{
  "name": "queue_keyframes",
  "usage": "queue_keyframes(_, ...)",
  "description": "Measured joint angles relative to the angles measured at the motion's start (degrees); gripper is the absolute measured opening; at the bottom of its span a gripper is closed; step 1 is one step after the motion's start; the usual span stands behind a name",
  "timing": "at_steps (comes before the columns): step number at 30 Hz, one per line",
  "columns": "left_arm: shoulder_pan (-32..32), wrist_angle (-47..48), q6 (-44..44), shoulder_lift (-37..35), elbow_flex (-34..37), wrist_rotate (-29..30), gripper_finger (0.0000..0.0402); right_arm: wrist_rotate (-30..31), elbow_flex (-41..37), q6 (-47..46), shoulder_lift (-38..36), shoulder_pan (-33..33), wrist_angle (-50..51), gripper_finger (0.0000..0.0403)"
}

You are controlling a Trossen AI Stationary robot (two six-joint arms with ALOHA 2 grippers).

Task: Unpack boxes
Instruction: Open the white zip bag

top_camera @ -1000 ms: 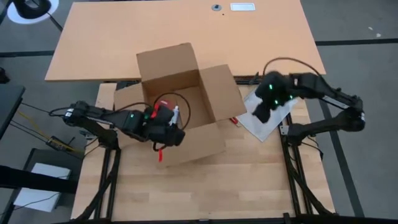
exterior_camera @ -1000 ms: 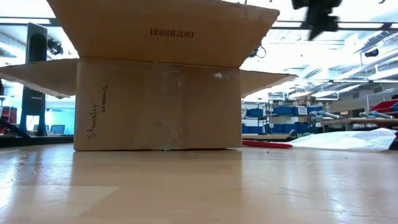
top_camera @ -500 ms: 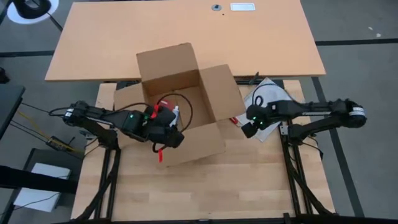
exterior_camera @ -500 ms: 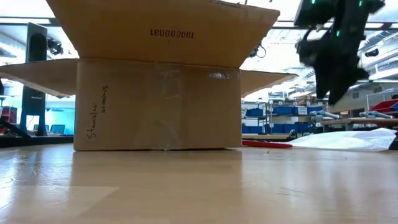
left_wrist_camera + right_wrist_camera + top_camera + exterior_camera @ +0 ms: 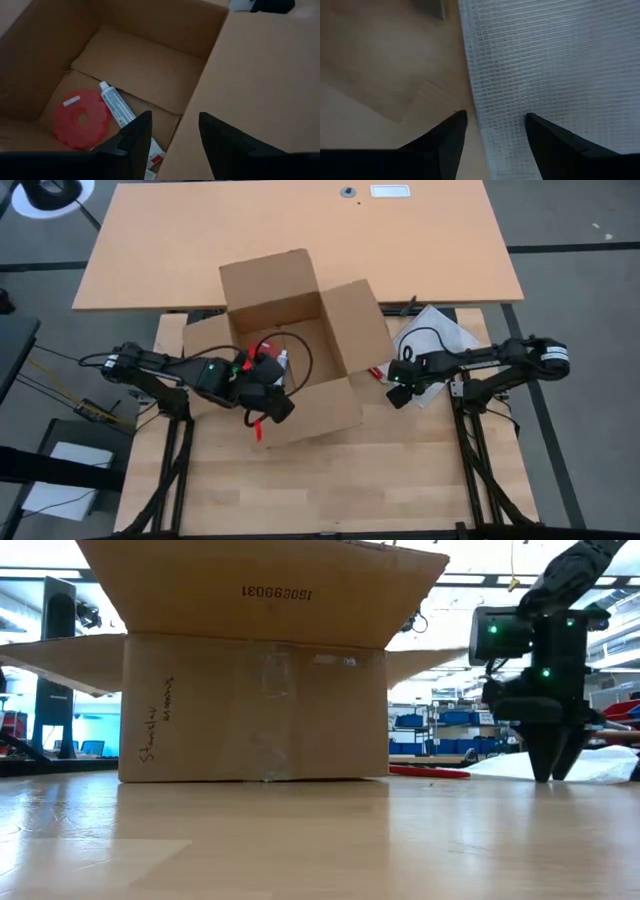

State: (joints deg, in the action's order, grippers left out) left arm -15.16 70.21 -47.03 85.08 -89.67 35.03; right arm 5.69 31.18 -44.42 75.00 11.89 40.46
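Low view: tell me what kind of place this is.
Probably a warehouse or lab workshop: behind the cardboard box stand shelving racks with blue bins under overhead strip lights.

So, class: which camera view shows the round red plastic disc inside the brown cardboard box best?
The left wrist view: it looks straight into the open brown cardboard box, and the round red plastic disc lies unobstructed on its floor beside a white tube. The high view shows only a red patch behind the left gripper. The low and right wrist views show none of it.

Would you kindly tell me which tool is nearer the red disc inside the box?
Left. The left tool hangs over the box above the red disc; the right tool is outside, beside it.
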Motion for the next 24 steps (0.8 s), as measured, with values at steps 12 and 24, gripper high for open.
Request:
queue_keyframes(12, 0.0, 0.1, 0.3, 0.0, 0.0, 0.6, 0.0174, -8.0, 1.2, -0.8, -1.9, -6.1, 0.5, 0.0215)
queue_keyframes(24, 0.0, 0.0, 0.3, 0.0, 0.0, 0.8, 0.0174, -15.6, 1.4, -8.3, -1.9, -20.9, -14.6, 0.0215)
